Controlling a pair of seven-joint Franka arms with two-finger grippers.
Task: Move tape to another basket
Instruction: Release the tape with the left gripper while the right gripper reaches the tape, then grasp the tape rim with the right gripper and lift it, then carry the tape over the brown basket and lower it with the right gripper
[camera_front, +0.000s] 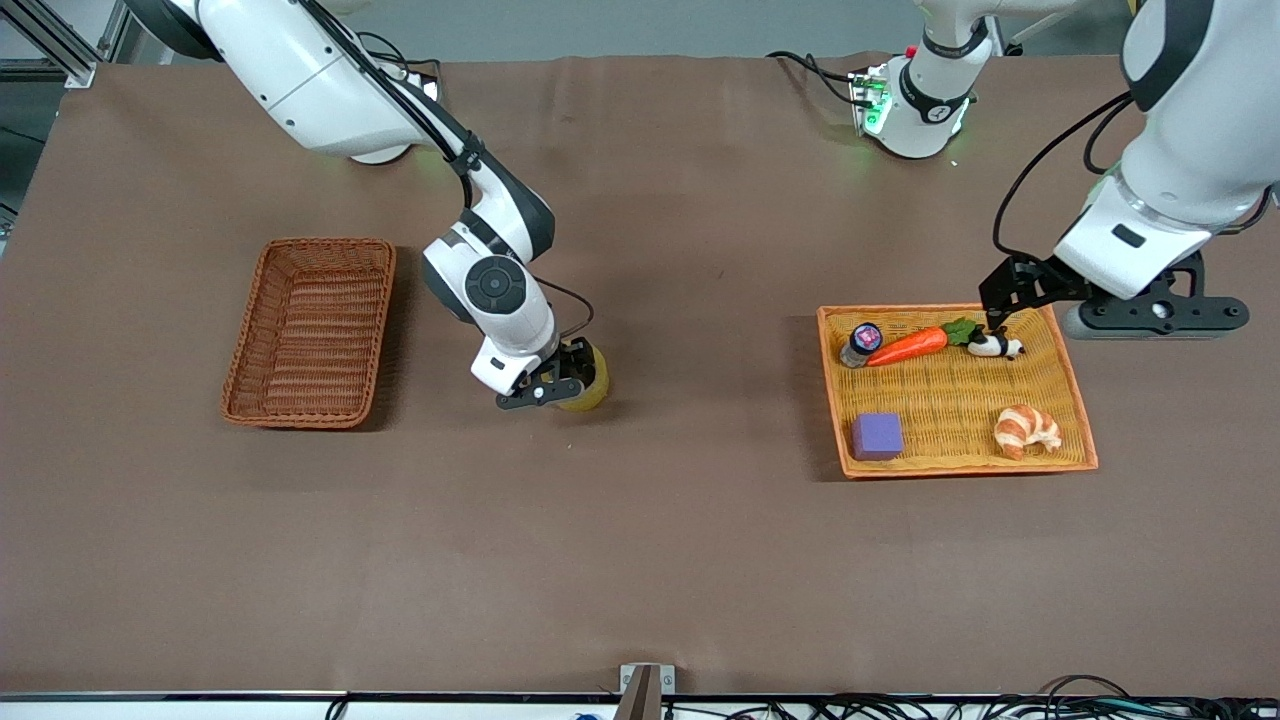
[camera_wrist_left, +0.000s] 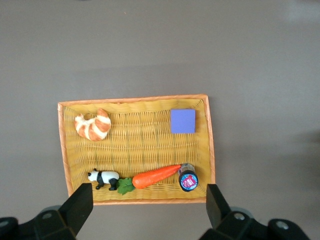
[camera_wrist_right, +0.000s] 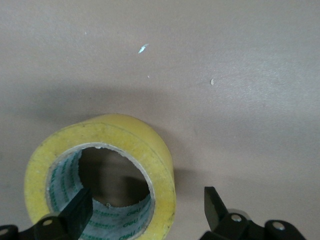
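The yellowish tape roll (camera_front: 594, 386) lies on the table between the two baskets, closer to the reddish-brown wicker basket (camera_front: 325, 244). My right gripper (camera_front: 553, 391) is down at the tape and open. In the right wrist view, one finger (camera_wrist_right: 79, 209) is inside the core hole of the tape (camera_wrist_right: 145, 145) and the other finger (camera_wrist_right: 214, 205) is outside the roll, apart from it. The right gripper (camera_wrist_right: 147, 212) straddles the roll's wall. My left gripper (camera_front: 1000, 315) hovers open and empty over the orange-yellow tray's edge; it also shows in the left wrist view (camera_wrist_left: 149, 210).
The orange-yellow tray (camera_front: 1083, 420) at the left arm's end holds a carrot (camera_front: 910, 345), a small bottle (camera_front: 861, 342), a panda figure (camera_front: 996, 346), a purple block (camera_front: 877, 436) and a croissant (camera_front: 1026, 430). The wicker basket holds nothing.
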